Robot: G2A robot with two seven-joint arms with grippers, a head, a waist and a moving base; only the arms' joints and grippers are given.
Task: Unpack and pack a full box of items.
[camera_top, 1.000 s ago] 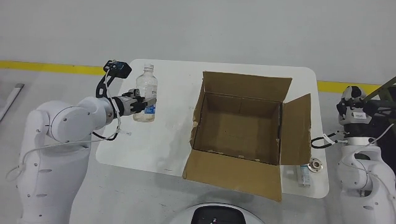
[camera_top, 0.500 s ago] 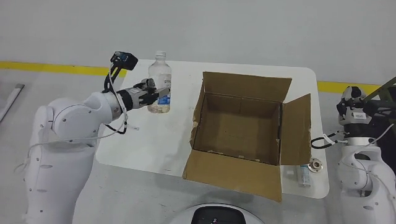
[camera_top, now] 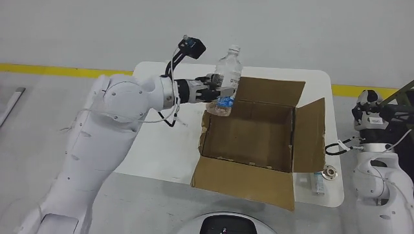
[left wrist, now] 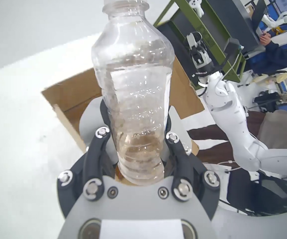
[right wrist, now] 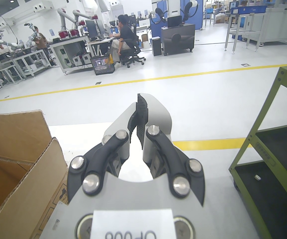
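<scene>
A clear plastic bottle with a white cap and a blue label is held upright in the air by my left gripper, which is shut on its lower body, just over the back left corner of the open cardboard box. In the left wrist view the bottle stands between the dark fingers, with the box behind it. My right gripper is shut with nothing in it and sits off the table's right side, beside the box flap. In the top view the right gripper stays by the table's right edge.
The white table has free room left of the box. A small round metal part and a small clear item lie at the front right corner. A green cart stands beside the table's right side.
My left arm has carried the bottle from the table's left part up and to the right, to the box's back left corner. The right arm has not moved.
</scene>
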